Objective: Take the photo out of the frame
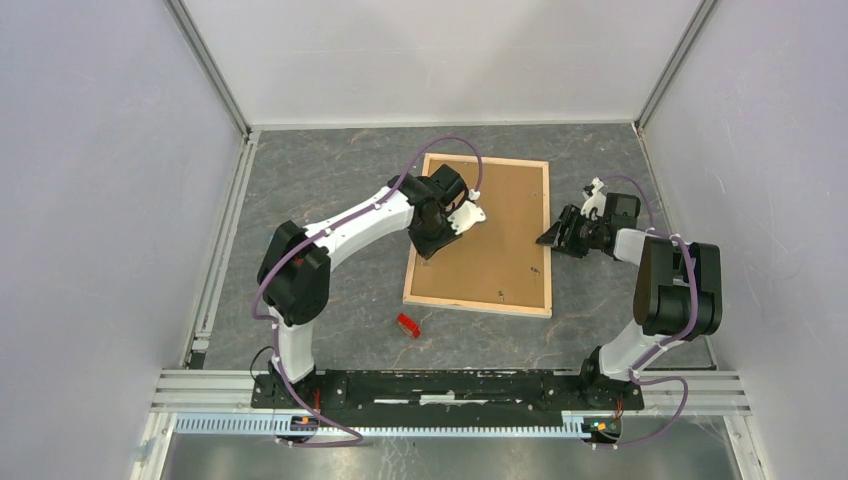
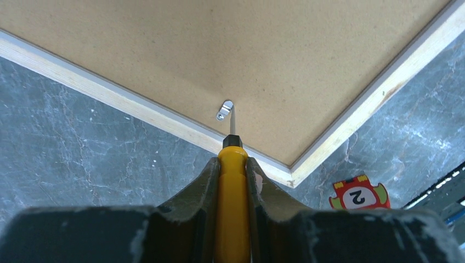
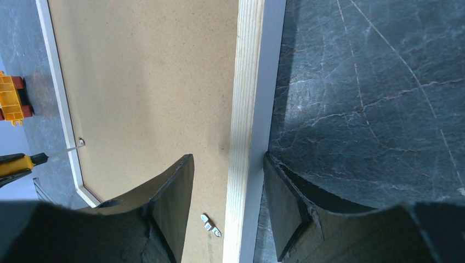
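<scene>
Top view: the frame (image 1: 478, 303) lies face down, backing (image 1: 490, 230) up, with the photo hidden beneath. The step in hand looks like freeing the backing.

Left wrist: the left gripper (image 2: 232, 164) clamps a screwdriver (image 2: 232, 186), tip at a clip (image 2: 225, 110). Next is probably swivelling it aside.

Right wrist: the right gripper (image 3: 229, 159) straddles the frame's edge, jaws apart, not clamped.

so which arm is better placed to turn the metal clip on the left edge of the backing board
Left. The left hand grips the yellow screwdriver, its tip at the clip. The right hand only straddles the frame edge, jaws open, no tool.
</scene>
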### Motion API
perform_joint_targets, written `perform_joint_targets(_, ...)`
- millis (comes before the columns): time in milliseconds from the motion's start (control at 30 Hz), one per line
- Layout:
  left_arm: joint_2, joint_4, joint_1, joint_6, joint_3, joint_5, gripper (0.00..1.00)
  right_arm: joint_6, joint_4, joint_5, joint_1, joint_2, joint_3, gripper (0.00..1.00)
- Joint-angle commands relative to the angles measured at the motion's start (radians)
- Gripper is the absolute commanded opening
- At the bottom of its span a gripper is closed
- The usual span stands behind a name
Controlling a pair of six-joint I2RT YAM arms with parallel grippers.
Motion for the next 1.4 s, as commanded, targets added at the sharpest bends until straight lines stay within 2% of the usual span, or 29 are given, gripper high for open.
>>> perform_joint_targets(0,0.004,0.148,-0.004,-0.036,-0.013,-0.052,0.02,-0.009,-0.048,0.041,0.025,0.024,-0.036,0.57)
perform_joint_targets(100,-0.006,0.138,-0.005,-0.026,0.005,-0.047,0.02,-0.01,-0.046,0.041,0.025,0.022,-0.036,0.56)
perform_joint_targets(200,-0.035,0.115,-0.004,-0.022,0.029,0.024,0.02,-0.03,-0.05,0.047,0.029,0.023,-0.028,0.56)
perform_joint_targets(400,-0.047,0.057,0.057,-0.062,0.104,0.062,0.02,-0.183,-0.159,0.183,0.09,0.043,0.06,0.49)
perform_joint_targets(633,-0.023,0.019,0.211,-0.109,0.21,0.065,0.02,-0.358,-0.296,0.323,0.118,0.117,0.2,0.31)
perform_joint_targets(933,0.026,0.014,0.277,-0.097,0.277,0.01,0.02,-0.582,-0.374,0.412,0.12,0.174,0.321,0.16)
perform_joint_targets(1000,0.037,0.023,0.277,-0.096,0.284,0.012,0.02,-0.629,-0.389,0.413,0.12,0.183,0.346,0.11)
perform_joint_targets(1167,0.097,0.048,0.277,-0.073,0.347,0.008,0.02,-0.664,-0.413,0.351,0.121,0.191,0.361,0.09)
perform_joint_targets(1367,0.243,0.066,0.277,-0.052,0.529,-0.011,0.02,-0.649,-0.4,0.293,0.126,0.178,0.332,0.09)
